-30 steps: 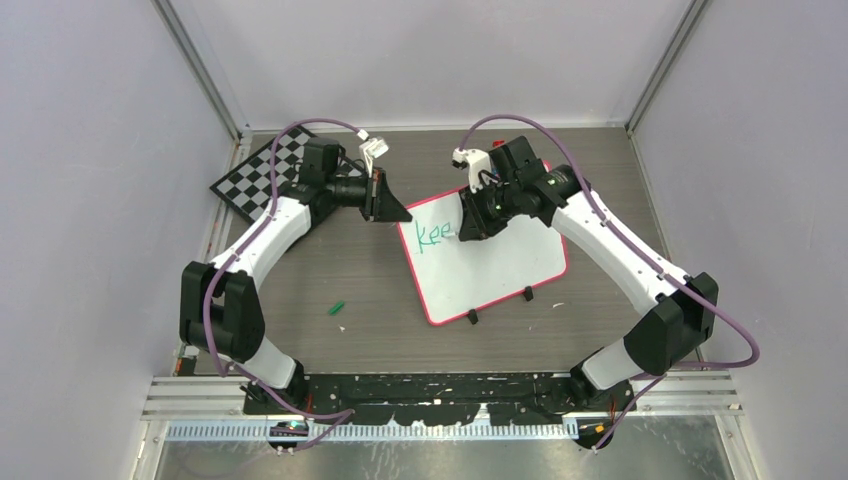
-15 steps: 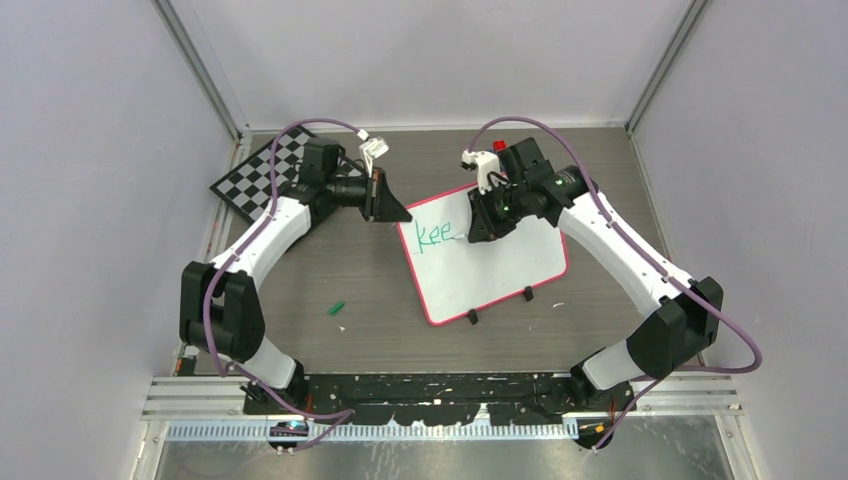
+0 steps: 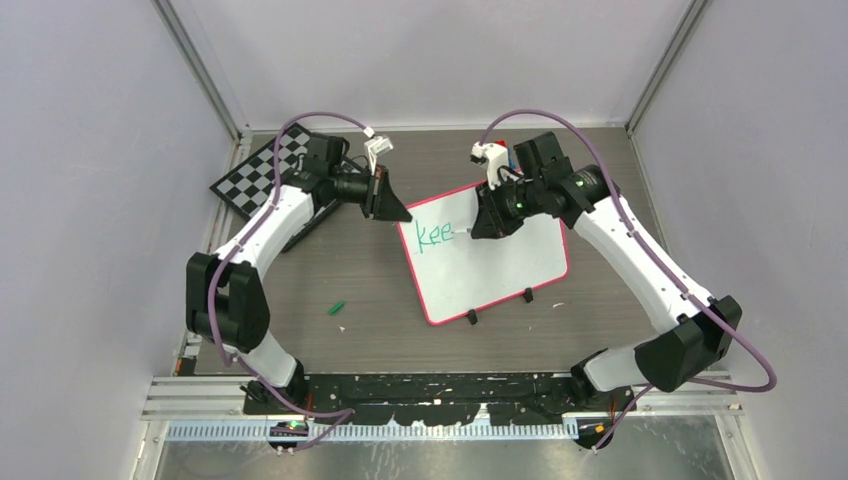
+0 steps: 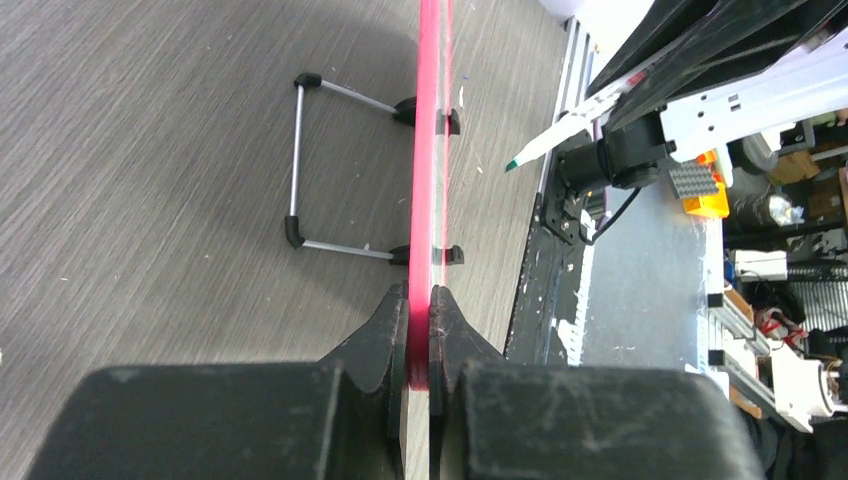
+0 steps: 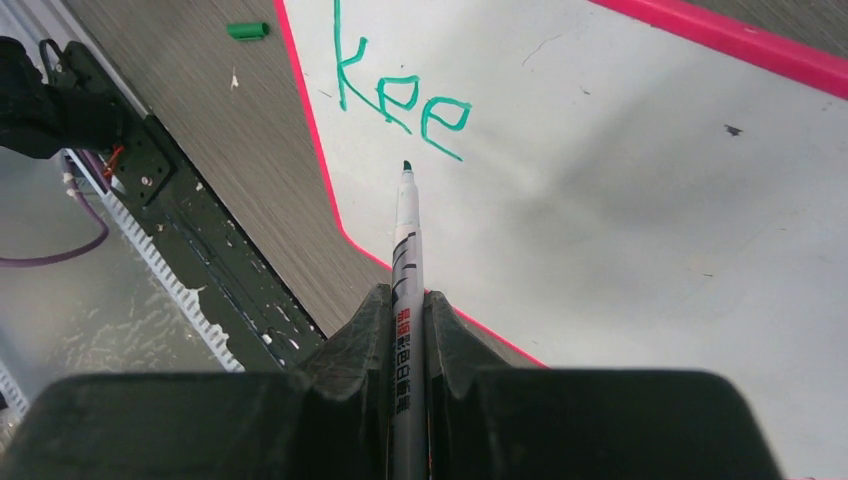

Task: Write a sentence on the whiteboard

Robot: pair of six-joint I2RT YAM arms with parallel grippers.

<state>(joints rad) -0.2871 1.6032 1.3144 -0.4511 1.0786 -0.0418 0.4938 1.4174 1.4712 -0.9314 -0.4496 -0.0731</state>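
The whiteboard (image 3: 500, 265) stands tilted on the table, white with a red-pink rim and two black feet. Green lettering "kee" (image 3: 434, 235) sits at its upper left; it also shows in the right wrist view (image 5: 400, 95). My left gripper (image 3: 392, 208) is shut on the board's upper-left rim; in the left wrist view (image 4: 420, 330) the pink rim (image 4: 430, 150) runs between the fingers. My right gripper (image 3: 482, 230) is shut on a green-tipped marker (image 5: 405, 240). The marker tip hovers just below and right of the last "e", off the board.
A black-and-white chessboard (image 3: 262, 172) lies at the back left under the left arm. The green marker cap (image 3: 337, 307) lies on the table left of the whiteboard, also in the right wrist view (image 5: 247, 31). The board's wire stand (image 4: 330, 170) shows behind it.
The right arm has shifted a little right and back, and the marker tip has moved off the end of "kee". The left gripper still holds the rim; the lettering is unchanged.
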